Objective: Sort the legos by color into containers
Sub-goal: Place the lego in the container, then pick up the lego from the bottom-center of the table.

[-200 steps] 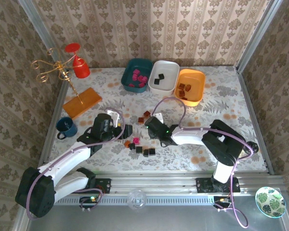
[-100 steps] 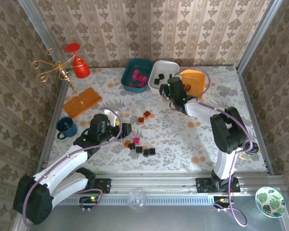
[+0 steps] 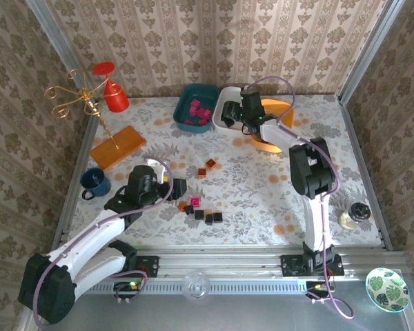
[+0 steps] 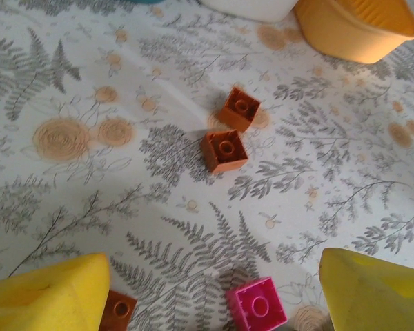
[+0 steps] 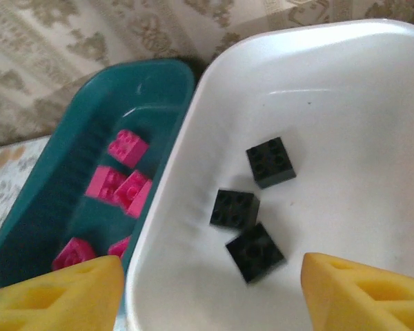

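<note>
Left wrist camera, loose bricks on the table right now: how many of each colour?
Orange-brown bricks: 3
Pink bricks: 1
Total: 4

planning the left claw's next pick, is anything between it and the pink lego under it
Nothing visible does. The open left claw hangs over the pink lego; an orange lego sits off to one side, not between.
</note>
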Controlling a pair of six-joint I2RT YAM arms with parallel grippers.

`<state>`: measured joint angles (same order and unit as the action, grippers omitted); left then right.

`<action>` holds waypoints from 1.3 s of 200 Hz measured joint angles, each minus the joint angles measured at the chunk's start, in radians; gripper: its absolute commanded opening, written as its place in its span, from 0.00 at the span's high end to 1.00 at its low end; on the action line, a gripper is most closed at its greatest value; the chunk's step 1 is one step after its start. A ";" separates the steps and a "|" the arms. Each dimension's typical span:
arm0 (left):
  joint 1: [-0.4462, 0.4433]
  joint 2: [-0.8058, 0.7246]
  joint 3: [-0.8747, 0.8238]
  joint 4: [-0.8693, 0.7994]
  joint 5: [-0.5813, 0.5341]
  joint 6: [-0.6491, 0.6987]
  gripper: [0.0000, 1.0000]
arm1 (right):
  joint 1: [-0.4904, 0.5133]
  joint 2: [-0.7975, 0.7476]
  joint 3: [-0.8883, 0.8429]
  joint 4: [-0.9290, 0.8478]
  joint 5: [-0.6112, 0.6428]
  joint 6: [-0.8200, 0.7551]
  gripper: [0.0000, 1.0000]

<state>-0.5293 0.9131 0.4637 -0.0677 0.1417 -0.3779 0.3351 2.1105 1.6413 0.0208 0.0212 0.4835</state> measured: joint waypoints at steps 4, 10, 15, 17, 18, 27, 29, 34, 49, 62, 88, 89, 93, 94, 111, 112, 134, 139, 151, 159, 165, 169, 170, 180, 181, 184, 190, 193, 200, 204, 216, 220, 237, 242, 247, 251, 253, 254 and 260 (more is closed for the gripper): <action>0.002 0.000 -0.004 -0.008 -0.004 -0.003 0.19 | 0.005 -0.035 -0.032 -0.004 -0.007 -0.006 0.24; 0.006 0.000 -0.010 -0.016 -0.011 -0.006 0.19 | 0.011 -0.084 -0.081 -0.004 -0.018 -0.018 0.23; 0.010 0.000 -0.015 -0.027 -0.014 -0.010 0.19 | 0.019 -0.130 -0.127 -0.004 -0.028 -0.029 0.23; 0.010 0.000 -0.017 -0.032 -0.015 -0.011 0.19 | 0.025 -0.154 -0.150 -0.005 -0.030 -0.032 0.22; 0.011 0.000 -0.017 -0.033 -0.016 -0.012 0.19 | 0.026 -0.162 -0.157 -0.003 -0.031 -0.033 0.22; 0.016 -0.002 -0.025 -0.050 -0.023 -0.013 0.19 | 0.051 -0.259 -0.251 0.002 -0.043 -0.051 0.21; 0.016 -0.003 -0.027 -0.053 -0.024 -0.014 0.19 | 0.058 -0.281 -0.272 0.000 -0.048 -0.057 0.21; 0.021 -0.006 -0.030 -0.063 -0.025 -0.015 0.19 | 0.078 -0.337 -0.327 0.004 -0.052 -0.068 0.20; 0.027 -0.016 -0.034 -0.077 -0.022 -0.015 0.19 | 0.166 -0.496 -0.473 -0.006 -0.058 -0.119 0.19; 0.034 -0.022 -0.034 -0.076 -0.010 -0.014 0.20 | 0.264 -0.603 -0.576 -0.017 -0.056 -0.176 0.17; 0.048 -0.025 -0.034 -0.076 0.013 -0.003 0.20 | 0.438 -0.747 -0.743 -0.084 -0.060 -0.282 0.15; 0.048 -0.025 -0.034 -0.076 0.013 -0.003 0.20 | 0.441 -0.750 -0.748 -0.086 -0.061 -0.283 0.15; 0.050 -0.026 -0.034 -0.076 0.014 -0.003 0.20 | 0.460 -0.768 -0.772 -0.102 -0.061 -0.296 0.15; 0.051 -0.026 -0.034 -0.076 0.015 -0.002 0.20 | 0.463 -0.771 -0.776 -0.103 -0.060 -0.298 0.15; 0.060 -0.041 -0.034 -0.074 0.020 0.000 0.20 | 0.513 -0.818 -0.871 -0.137 -0.060 -0.323 0.15; 0.060 -0.042 -0.034 -0.073 0.020 0.000 0.20 | 0.517 -0.820 -0.879 -0.139 -0.060 -0.323 0.15; 0.060 -0.072 -0.049 -0.044 0.021 0.000 0.21 | 0.571 -0.831 -0.978 -0.161 -0.056 -0.322 0.15; 0.060 -0.075 -0.055 -0.036 0.023 0.000 0.21 | 0.582 -0.830 -0.998 -0.161 -0.055 -0.320 0.15; 0.060 -0.076 -0.064 -0.029 0.023 0.000 0.21 | 0.606 -0.827 -1.031 -0.161 -0.050 -0.315 0.16; 0.060 -0.074 -0.069 -0.028 0.024 0.000 0.21 | 0.620 -0.818 -1.039 -0.159 -0.045 -0.309 0.16; 0.060 -0.073 -0.071 -0.027 0.027 0.000 0.21 | 0.628 -0.808 -1.039 -0.158 -0.039 -0.306 0.17; 0.060 -0.072 -0.072 -0.027 0.028 0.000 0.21 | 0.632 -0.801 -1.039 -0.155 -0.035 -0.304 0.17; 0.060 -0.071 -0.072 -0.026 0.029 0.000 0.21 | 0.634 -0.799 -1.039 -0.153 -0.032 -0.305 0.17; 0.060 -0.065 -0.072 -0.021 0.032 0.000 0.21 | 0.644 -0.776 -1.039 -0.139 -0.021 -0.303 0.18; 0.060 -0.065 -0.072 -0.021 0.032 0.000 0.21 | 0.645 -0.772 -1.039 -0.137 -0.020 -0.302 0.18; 0.060 -0.064 -0.072 -0.019 0.034 0.000 0.21 | 0.646 -0.766 -1.039 -0.132 -0.016 -0.302 0.18; 0.060 -0.062 -0.072 -0.014 0.035 0.000 0.21 | 0.650 -0.752 -1.039 -0.127 -0.009 -0.301 0.19; 0.060 -0.062 -0.072 -0.013 0.037 0.000 0.21 | 0.651 -0.742 -1.039 -0.125 -0.005 -0.302 0.19; 0.060 -0.062 -0.072 -0.010 0.039 0.000 0.21 | 0.652 -0.723 -1.038 -0.120 0.004 -0.302 0.19; 0.060 -0.062 -0.072 -0.008 0.039 0.000 0.21 | 0.652 -0.713 -1.038 -0.116 0.007 -0.302 0.19; 0.060 -0.062 -0.072 -0.006 0.041 0.000 0.21 | 0.652 -0.679 -1.035 -0.114 0.025 -0.302 0.20; 0.060 -0.063 -0.072 -0.006 0.042 0.000 0.21 | 0.652 -0.669 -1.033 -0.114 0.031 -0.303 0.21; 0.060 -0.063 -0.072 -0.006 0.044 0.000 0.21 | 0.652 -0.637 -1.018 -0.114 0.058 -0.306 0.23; 0.060 -0.063 -0.072 -0.006 0.045 0.000 0.21 | 0.652 -0.629 -1.012 -0.112 0.066 -0.306 0.23; 0.060 -0.063 -0.072 -0.006 0.046 0.000 0.21 | 0.652 -0.621 -1.006 -0.108 0.074 -0.306 0.24; 0.060 -0.064 -0.072 -0.006 0.046 0.000 0.21 | 0.652 -0.615 -1.000 -0.104 0.080 -0.306 0.24; 0.060 -0.064 -0.072 -0.006 0.046 0.000 0.21 | 0.651 -0.612 -0.998 -0.101 0.082 -0.306 0.25; 0.060 -0.064 -0.072 -0.006 0.046 0.000 0.21 | 0.651 -0.611 -0.997 -0.100 0.083 -0.306 0.25; 0.060 -0.064 -0.072 -0.006 0.046 0.000 0.21 | 0.649 -0.603 -0.989 -0.096 0.089 -0.306 0.26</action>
<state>-0.4694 0.8486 0.3916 -0.0734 0.1879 -0.3782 0.9844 1.5078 0.6521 -0.0750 0.1101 0.1772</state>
